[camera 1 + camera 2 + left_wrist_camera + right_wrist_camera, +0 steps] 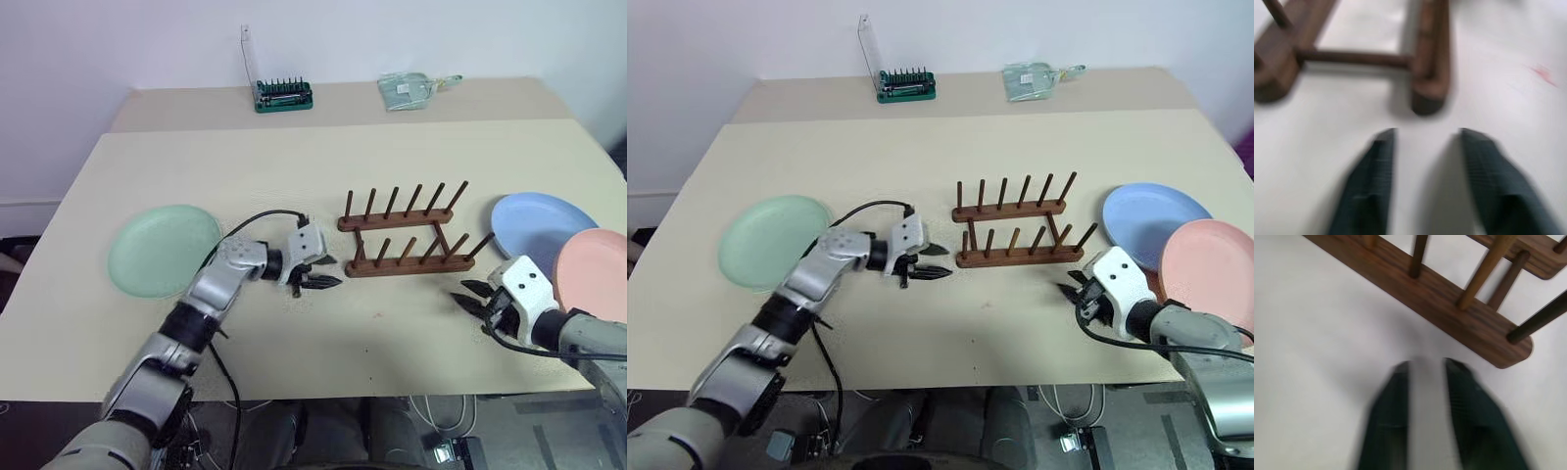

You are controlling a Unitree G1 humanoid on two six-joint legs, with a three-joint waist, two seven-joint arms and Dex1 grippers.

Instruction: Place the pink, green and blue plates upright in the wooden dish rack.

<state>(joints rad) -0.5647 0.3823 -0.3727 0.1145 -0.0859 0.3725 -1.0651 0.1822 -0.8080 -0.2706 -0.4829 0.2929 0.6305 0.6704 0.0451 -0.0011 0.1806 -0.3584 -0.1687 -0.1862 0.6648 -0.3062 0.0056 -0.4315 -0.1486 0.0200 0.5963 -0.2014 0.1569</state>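
All three plates lay flat outside the rack [407, 240], looking stiff, light and best gripped by the rim: green [162, 250] left, blue [542, 223] and pink [596, 274] right; the left gripper [326, 282] stood slightly parted and empty, the right gripper [470, 297] nearly closed and empty.

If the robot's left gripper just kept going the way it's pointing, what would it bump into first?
Most likely the wooden dish rack: the left gripper points at the near rail's end, with only bare table between them.

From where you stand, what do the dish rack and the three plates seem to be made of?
The dish rack looks like dark reddish-brown wood; grain shows along its rails. The green plate, blue plate and pink plate look matte, without glare, perhaps plastic or melamine; I cannot tell which.
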